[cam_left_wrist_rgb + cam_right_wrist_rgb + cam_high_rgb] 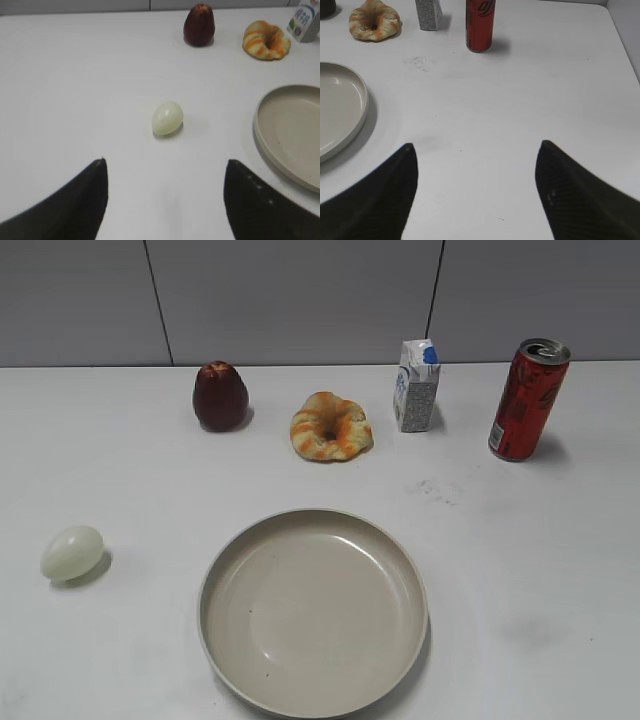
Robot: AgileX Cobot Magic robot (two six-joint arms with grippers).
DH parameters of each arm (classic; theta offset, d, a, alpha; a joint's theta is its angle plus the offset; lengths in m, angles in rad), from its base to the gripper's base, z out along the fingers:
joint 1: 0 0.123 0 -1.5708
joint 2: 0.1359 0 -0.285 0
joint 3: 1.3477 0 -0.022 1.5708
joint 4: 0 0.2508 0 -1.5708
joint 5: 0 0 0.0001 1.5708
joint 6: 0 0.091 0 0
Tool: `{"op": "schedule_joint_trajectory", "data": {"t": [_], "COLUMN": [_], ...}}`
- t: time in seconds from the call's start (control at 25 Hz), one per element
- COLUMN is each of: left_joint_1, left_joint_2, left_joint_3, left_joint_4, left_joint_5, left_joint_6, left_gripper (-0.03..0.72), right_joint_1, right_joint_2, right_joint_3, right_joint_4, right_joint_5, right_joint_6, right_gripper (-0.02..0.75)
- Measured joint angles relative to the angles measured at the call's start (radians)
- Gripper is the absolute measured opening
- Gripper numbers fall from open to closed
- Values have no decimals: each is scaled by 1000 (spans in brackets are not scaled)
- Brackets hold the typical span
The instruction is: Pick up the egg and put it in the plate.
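Task status: nothing done as yet. The egg (72, 553) lies on the white table (520, 570), near left, untouched; the plate (313, 612) sits bare at near centre. All steps remain: reach, grasp, lift, carry right, set down.

Egg: pale, glossy, lying on its side, well apart from the plate's left rim, nothing beside it.

Left gripper (165, 192): jaws spread wide, holding nothing. In the left wrist view the egg (167, 118) lies ahead of the fingertips, roughly centred on the gap between them, not touching. How high the jaws hang above the table cannot be told from this view.

Right gripper (475, 187): jaws likewise wide and empty, over bare table right of the plate; egg out of its view.

Far row, left to right: apple (220, 395), ring pastry (331, 426), small carton (416, 386), red can (528, 398). None lies between the egg and the plate.
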Motion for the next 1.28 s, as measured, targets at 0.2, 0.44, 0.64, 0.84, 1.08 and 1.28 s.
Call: {"op": "schedule_joint_trajectory", "data": {"t": [0.2, 0.44, 0.64, 0.84, 1.08, 1.28], "left_joint_1": [0, 0, -1, -4, -27, -41], "left_joint_2": [291, 635, 857, 1053, 1286, 1491], "left_joint_3": [-1, -39, -116, -199, -325, -444], "left_joint_4": [-2, -7, -15, -32, -46, -57], "left_joint_5": [-2, -60, -155, -225, -280, -285], "left_joint_6": [18, 98, 221, 415, 547, 632], "left_gripper": [522, 516, 515, 515, 515, 515], "right_joint_1": [0, 0, 0, 0, 0, 0], "right_joint_2": [0, 0, 0, 0, 0, 0], "right_joint_3": [0, 0, 0, 0, 0, 0], "right_joint_4": [0, 0, 0, 0, 0, 0], "right_joint_5": [0, 0, 0, 0, 0, 0], "right_joint_6": [0, 0, 0, 0, 0, 0], "right_gripper": [554, 554, 554, 554, 554, 554]}}
